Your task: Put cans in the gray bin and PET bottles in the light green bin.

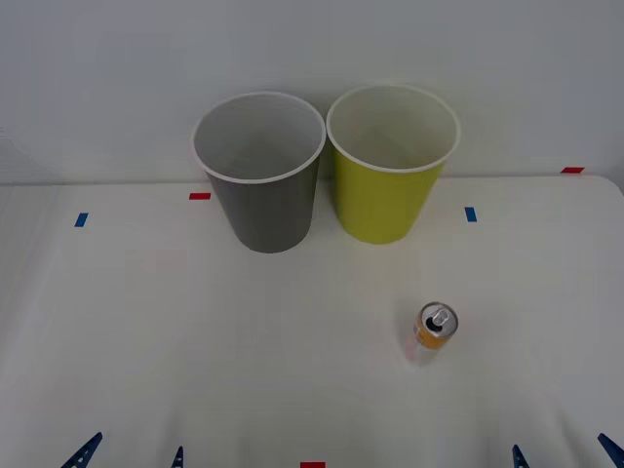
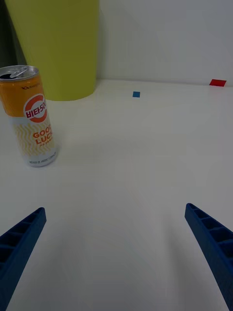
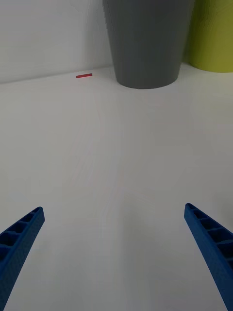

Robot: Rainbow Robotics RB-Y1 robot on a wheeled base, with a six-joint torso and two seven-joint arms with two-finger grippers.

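Two open pincers (image 1: pixel 127 450) (image 1: pixel 565 450), one can (image 1: pixel 434 331), two bins (image 1: pixel 258 175) (image 1: pixel 392 166).

We see a small slim orange metal can (image 2: pixel 33 116) with a glossy printed body and bare silver top. The tall dark gray plastic bin (image 1: pixel 264 195) and the tall yellow-green plastic bin (image 1: pixel 385 190) look smooth and matt. The white table (image 1: pixel 195 351) is smooth, faintly sheened. Blue ribbed plastic fingers (image 2: pixel 213 243) look matt.

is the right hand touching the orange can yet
Apart. In the right wrist view the right hand is open, and bare white table lies between its blue fingers and the upright can.
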